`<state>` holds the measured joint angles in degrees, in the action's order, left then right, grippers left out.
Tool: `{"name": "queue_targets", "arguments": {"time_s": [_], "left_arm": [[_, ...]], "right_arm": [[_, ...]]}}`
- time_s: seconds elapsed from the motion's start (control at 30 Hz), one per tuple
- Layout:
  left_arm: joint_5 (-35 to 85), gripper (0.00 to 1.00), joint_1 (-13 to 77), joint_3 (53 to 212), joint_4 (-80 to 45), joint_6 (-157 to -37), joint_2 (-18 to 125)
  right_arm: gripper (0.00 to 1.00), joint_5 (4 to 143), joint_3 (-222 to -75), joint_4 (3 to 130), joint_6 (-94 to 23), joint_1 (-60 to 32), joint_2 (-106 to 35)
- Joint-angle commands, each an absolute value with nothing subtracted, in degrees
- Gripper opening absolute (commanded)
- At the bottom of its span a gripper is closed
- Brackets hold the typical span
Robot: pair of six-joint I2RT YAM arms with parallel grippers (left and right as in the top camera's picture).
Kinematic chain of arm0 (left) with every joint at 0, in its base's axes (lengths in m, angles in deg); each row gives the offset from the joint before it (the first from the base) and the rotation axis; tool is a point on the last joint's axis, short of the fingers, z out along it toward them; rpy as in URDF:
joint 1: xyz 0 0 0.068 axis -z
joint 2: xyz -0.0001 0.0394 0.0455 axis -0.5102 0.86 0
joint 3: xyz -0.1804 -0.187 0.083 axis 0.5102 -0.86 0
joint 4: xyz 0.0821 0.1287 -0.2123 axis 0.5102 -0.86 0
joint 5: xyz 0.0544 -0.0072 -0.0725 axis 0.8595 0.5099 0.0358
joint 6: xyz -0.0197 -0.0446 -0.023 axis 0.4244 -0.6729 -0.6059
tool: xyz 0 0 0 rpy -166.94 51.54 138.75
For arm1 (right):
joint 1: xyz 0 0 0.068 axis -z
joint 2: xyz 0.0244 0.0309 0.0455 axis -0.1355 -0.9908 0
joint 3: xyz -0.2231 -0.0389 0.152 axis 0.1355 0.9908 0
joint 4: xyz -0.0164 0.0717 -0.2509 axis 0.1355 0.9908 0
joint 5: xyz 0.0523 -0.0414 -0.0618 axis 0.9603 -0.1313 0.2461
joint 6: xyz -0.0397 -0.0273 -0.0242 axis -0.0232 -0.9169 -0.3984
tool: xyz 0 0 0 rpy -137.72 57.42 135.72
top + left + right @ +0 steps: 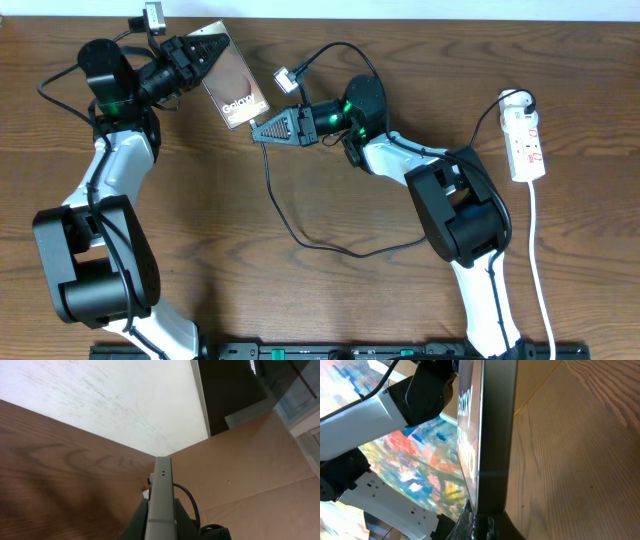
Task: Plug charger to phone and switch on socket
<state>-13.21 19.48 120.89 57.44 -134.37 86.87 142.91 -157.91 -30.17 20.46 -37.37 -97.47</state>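
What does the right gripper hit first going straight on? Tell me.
The phone, held by the left gripper: its lower edge sits just ahead of the right gripper, which seems to hold the charger, apparently almost touching.

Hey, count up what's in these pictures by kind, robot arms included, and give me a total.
Phone: 1
Charger cable: 1
Power strip: 1
Robot arms: 2
Total: 5

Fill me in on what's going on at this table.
The left end effector holds the phone up on edge. The right end effector grips the charger near its tip, right at the phone's lower edge, apparently to plug it in. The adapter end sits in the socket, which neither arm is near.
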Motion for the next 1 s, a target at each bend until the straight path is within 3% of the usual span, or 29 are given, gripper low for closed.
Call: {"name": "queue_targets", "arguments": {"time_s": [0.0, 0.97], "left_arm": [[-14.11, 0.07, 19.35, 121.21, 58.18, -132.73, 85.73], [-13.93, 0.08, 18.49, 121.21, 58.14, -132.79, 85.73]], "right_arm": [[0.01, 143.31, -158.87, -30.41, 20.55, -37.50, -96.97], [0.01, 143.88, -158.87, -30.41, 20.55, -37.89, -96.97]]}}
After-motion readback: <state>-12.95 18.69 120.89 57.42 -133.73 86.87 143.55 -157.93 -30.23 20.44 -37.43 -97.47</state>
